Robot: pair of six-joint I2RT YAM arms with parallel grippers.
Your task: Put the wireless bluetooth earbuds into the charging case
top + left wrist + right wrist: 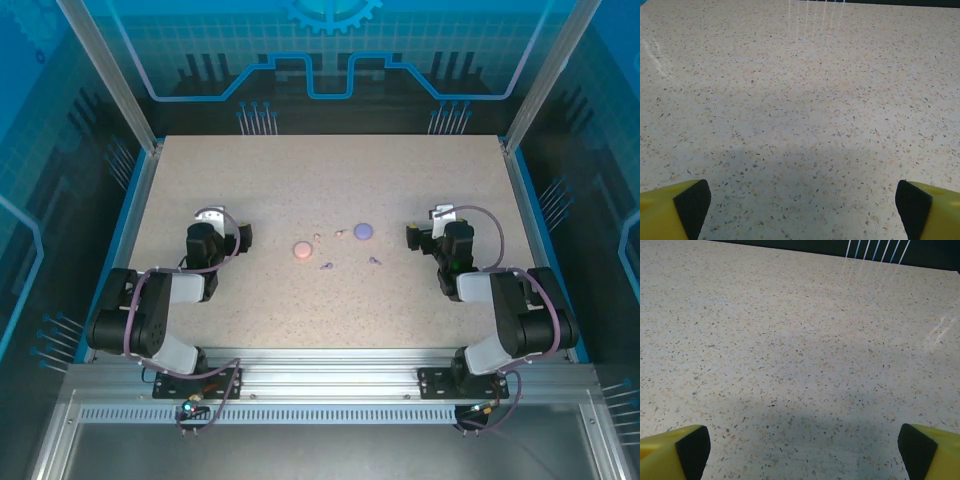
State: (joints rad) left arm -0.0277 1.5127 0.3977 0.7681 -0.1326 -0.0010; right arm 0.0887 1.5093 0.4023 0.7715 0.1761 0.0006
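top external puts the earbuds (326,266) loose at mid-frame on the table (300,180), beside a pink case (302,250) and a purple case (363,232), between the left gripper (802,205) and right gripper (804,447) and well apart from both. each gripper is released wide, grasping nothing.

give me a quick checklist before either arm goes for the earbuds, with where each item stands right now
1. left pincer open, empty: ok
2. right pincer open, empty: ok
3. earbuds loose on the table, apart from each other: purple pair, pink pair: ok
4. pink case and purple case lids open: cannot tell, too small
5. a pincer lined up over an earbud: not ok, both sit out to the sides of the group
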